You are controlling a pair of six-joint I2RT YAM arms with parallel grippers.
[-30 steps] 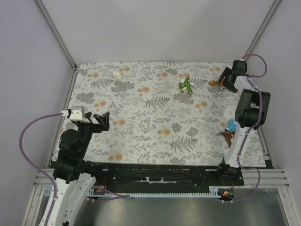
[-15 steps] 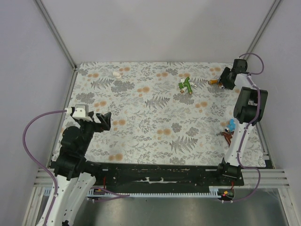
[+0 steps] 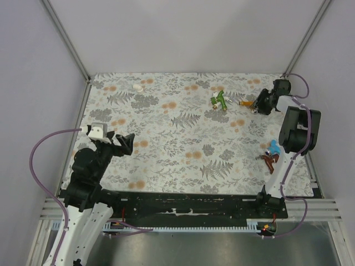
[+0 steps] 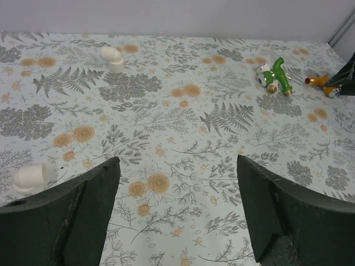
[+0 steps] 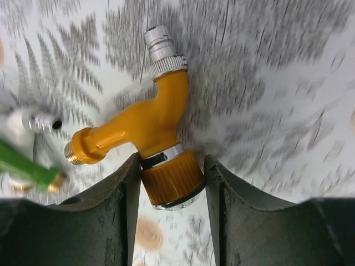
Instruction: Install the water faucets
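My right gripper (image 3: 256,103) is shut on the orange faucet (image 3: 244,103) at the far right of the table. In the right wrist view the fingers clamp its ribbed knob (image 5: 171,183), and its spout and silver tip (image 5: 150,122) point away. The green faucet lies just left of it (image 3: 220,100) and shows in the left wrist view (image 4: 275,77). The blue faucet (image 3: 273,147) and the dark red faucet (image 3: 269,160) lie by the right arm. My left gripper (image 3: 126,144) is open and empty over the near left of the table (image 4: 177,183).
A white fitting (image 3: 137,87) lies at the far left, also in the left wrist view (image 4: 113,58). A second white fitting (image 4: 30,177) lies beside my left finger. Metal frame posts stand at the far corners of the floral mat (image 3: 166,138).
My right gripper has moved left and a little nearer, carrying the orange faucet toward the green one. The left arm has shifted slightly.
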